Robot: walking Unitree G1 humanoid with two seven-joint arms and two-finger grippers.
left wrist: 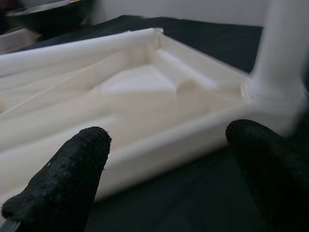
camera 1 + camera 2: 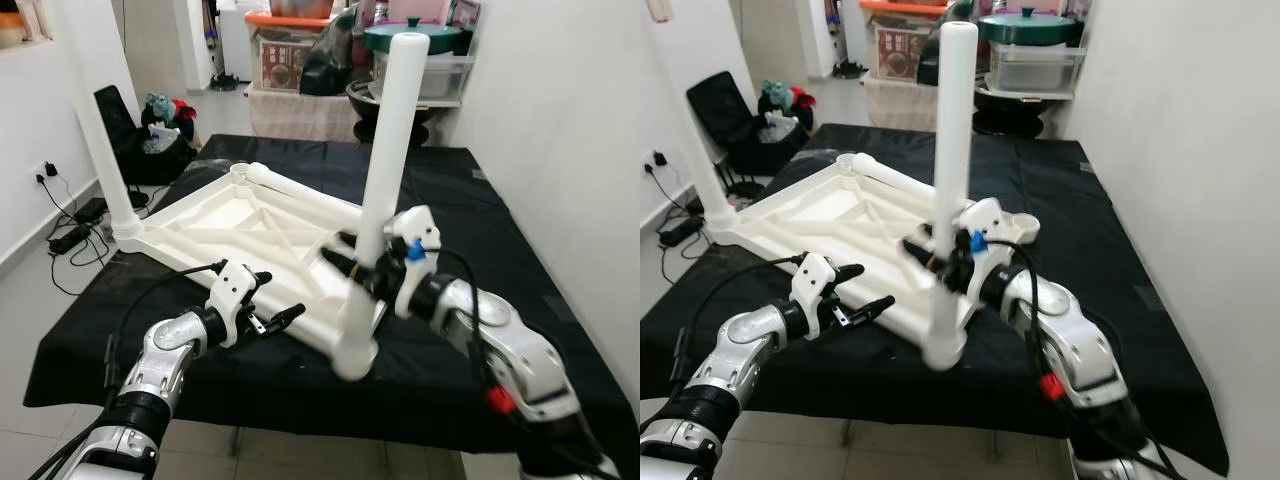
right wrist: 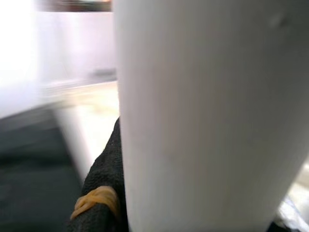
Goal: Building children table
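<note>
A white plastic tabletop (image 2: pixel 240 235) lies upside down on a black cloth (image 2: pixel 480 200) that covers the table, reaching from the cloth's left edge toward its middle and front. One white leg (image 2: pixel 385 150) stands upright at the tabletop's near corner, its foot socket (image 2: pixel 352 352) close to the front edge of the cloth. The right gripper (image 2: pixel 362 268) is closed around this leg low on its shaft, one black finger (image 3: pixel 104 193) pressed against the white tube. A second leg (image 2: pixel 100 140) stands upright at the tabletop's left corner, near the left edge of the cloth. A third leg (image 2: pixel 300 195) lies flat along the tabletop's far side. The left gripper (image 2: pixel 275 305) hovers just off the tabletop's near edge, over the cloth near its front, with its fingers (image 1: pixel 72 169) spread wide and nothing between them. Behind the table, boxes and a green-lidded pot (image 2: pixel 415 38) are stacked on a shelf, and cables (image 2: pixel 70 225) lie on the floor to the left.
</note>
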